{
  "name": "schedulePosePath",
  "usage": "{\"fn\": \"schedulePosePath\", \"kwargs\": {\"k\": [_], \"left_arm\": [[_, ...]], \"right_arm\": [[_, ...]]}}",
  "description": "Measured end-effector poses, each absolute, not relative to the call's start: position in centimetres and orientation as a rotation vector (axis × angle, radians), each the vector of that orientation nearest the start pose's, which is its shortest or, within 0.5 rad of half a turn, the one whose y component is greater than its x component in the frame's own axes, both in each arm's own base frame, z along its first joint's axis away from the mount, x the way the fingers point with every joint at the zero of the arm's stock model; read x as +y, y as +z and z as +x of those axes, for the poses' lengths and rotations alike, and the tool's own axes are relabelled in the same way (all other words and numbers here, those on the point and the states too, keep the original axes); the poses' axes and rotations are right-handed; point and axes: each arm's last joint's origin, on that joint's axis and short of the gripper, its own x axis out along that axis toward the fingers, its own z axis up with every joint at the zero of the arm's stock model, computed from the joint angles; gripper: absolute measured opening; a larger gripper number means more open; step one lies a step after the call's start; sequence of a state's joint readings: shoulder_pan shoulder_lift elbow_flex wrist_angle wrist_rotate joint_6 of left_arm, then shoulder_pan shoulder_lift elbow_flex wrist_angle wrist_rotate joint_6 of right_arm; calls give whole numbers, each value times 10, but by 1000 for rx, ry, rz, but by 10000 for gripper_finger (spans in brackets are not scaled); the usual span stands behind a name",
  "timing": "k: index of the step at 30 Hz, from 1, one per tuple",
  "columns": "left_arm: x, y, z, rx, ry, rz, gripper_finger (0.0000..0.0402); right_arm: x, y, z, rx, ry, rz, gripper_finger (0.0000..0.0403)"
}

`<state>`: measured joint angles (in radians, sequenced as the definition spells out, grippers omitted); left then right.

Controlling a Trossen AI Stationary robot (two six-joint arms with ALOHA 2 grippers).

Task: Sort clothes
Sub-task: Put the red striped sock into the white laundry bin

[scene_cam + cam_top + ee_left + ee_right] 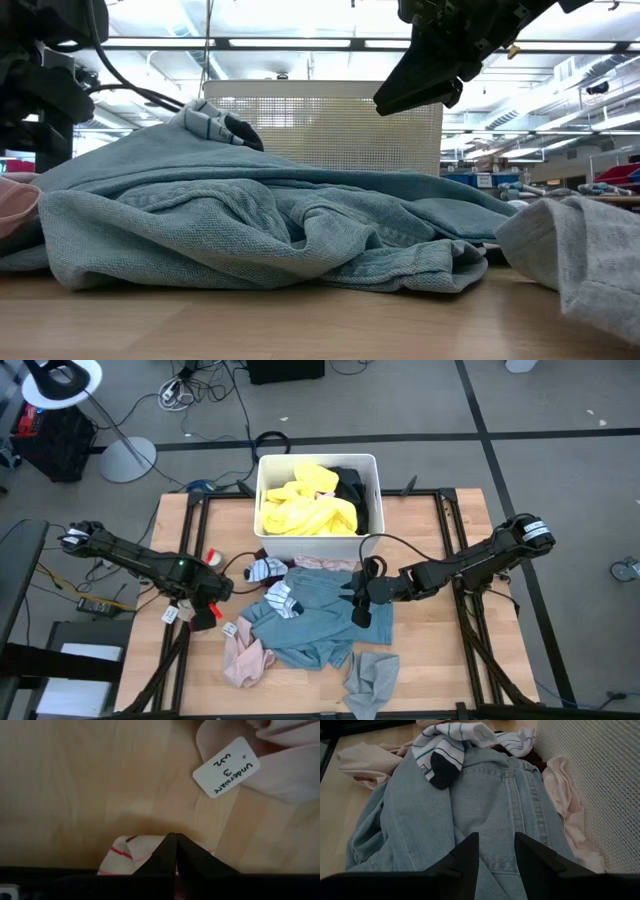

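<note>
Crowding the denim (pixel 312 618) — socks (pixel 281 598), a pink garment (pixel 247 660), white bin (pixel 372 495).

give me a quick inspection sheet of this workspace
surface: wooden table, bare along its left and right edges
job's things: light blue denim garment spread mid-table; striped socks on it; pink garment at its front left; grey garment at its front right; yellow clothes and a dark item in the white bin
clutter: handwritten paper tag on the pink garment; red-striped white fabric under the left hand
grippers: left hand shut, low over the table's left side; right hand open above the denim, holding nothing
cables: black cable looping by the bin; loose cords on the floor
surroundings: round-based floor stand; no people seen
</note>
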<state>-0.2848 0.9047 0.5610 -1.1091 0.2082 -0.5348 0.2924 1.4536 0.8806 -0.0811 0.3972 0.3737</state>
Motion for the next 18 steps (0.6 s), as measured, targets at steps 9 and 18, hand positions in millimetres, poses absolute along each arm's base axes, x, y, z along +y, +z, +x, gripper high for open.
{"fn": "schedulePosePath", "kwargs": {"k": [9, 18], "left_arm": [[-43, 190, 115, 1553, 57, -583, 70], [-51, 196, 134, 1398, -104, -717, 107]], "right_arm": [[77, 225, 293, 590, -214, 138, 126], [77, 225, 292, 590, -213, 137, 126]]}}
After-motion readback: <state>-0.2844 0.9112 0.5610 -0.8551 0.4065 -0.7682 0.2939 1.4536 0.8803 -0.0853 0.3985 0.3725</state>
